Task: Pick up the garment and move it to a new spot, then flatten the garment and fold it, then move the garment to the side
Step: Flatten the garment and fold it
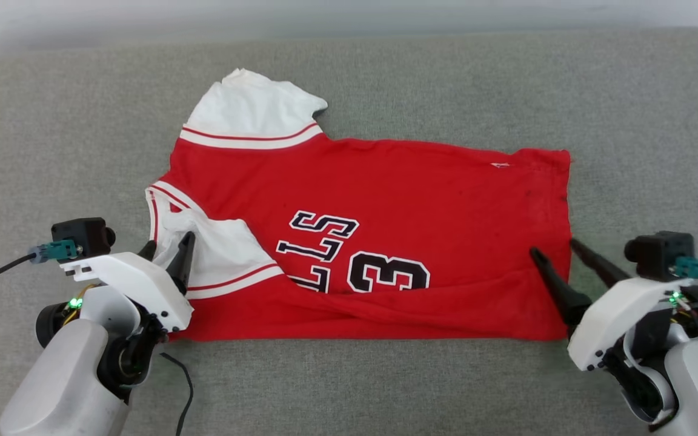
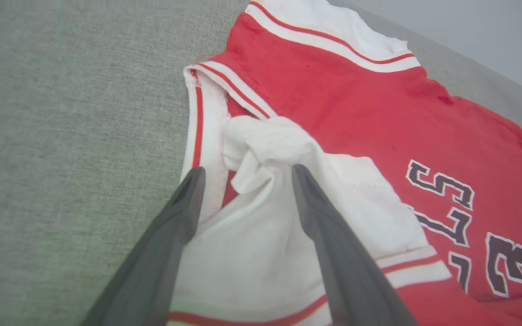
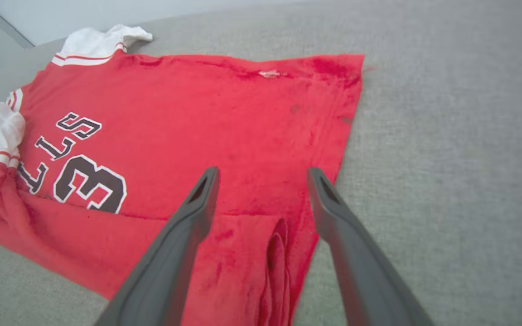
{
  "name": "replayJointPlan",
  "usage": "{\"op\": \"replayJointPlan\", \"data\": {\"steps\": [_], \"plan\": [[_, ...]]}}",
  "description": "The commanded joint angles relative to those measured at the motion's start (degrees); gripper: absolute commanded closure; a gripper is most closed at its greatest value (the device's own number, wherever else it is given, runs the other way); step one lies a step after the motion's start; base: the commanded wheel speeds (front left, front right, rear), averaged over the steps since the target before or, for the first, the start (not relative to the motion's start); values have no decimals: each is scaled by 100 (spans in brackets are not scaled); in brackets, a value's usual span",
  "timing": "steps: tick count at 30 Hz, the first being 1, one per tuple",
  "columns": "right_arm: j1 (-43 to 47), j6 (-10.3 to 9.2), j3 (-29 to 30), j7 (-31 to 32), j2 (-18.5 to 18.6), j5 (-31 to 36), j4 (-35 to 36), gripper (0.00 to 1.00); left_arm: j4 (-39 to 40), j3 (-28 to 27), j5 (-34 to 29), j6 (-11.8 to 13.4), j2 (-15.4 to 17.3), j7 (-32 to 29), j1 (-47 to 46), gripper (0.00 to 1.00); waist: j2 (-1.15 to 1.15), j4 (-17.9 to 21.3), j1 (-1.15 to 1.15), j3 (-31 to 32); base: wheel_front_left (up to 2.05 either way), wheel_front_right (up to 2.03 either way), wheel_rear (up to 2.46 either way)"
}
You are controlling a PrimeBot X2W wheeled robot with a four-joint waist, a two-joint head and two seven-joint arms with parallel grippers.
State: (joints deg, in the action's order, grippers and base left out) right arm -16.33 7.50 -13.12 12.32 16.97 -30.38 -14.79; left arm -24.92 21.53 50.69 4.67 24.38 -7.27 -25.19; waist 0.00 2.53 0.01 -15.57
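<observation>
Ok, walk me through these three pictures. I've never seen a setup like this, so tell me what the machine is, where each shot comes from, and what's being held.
This is a two-armed robot. The wide picture comes from a camera on its head, looking down at a grey padded surface. The other two come from cameras on its wrists, each looking along that arm's two dark fingers. On the surface lies the garment, a red jersey with white sleeves and a "3", its near edge folded over. The left gripper stands open over a bunched white sleeve; the right gripper stands open over the hem end. Nothing is held.
</observation>
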Motion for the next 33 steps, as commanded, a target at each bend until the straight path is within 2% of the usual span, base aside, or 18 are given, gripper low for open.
{"op": "replayJointPlan", "data": {"steps": [1,5,8,14,20,28,33], "plan": [[156,-2,56,-404,58,217,146,0,-14,-22,11,-36,49,30,3,0,0,3,-1,170,0,0,0],[424,-2,206,-1270,32,802,443,0,148,-39,-14,-16,271,-56,173,0,0,32,-1,462,0,0,0],[666,-2,422,-1578,-100,1081,609,0,389,8,-29,-26,541,-323,312,0,0,52,-1,669,0,0,0],[1161,-2,804,-1691,-413,1449,1094,0,1042,64,109,15,1207,-1216,583,0,0,85,-1,875,0,0,0],[1487,-2,1006,-1569,-723,1646,1612,0,1468,76,512,135,1752,-2334,882,0,0,198,-1,756,0,0,0],[1519,-2,1014,-1546,-1000,1772,1900,0,1408,5,981,186,1707,-2789,1044,0,0,391,-1,348,0,0,0],[1444,-2,973,-1630,-1086,1824,1997,0,1071,144,1101,141,1479,-2927,1043,0,0,494,-1,122,0,0,0]]}}
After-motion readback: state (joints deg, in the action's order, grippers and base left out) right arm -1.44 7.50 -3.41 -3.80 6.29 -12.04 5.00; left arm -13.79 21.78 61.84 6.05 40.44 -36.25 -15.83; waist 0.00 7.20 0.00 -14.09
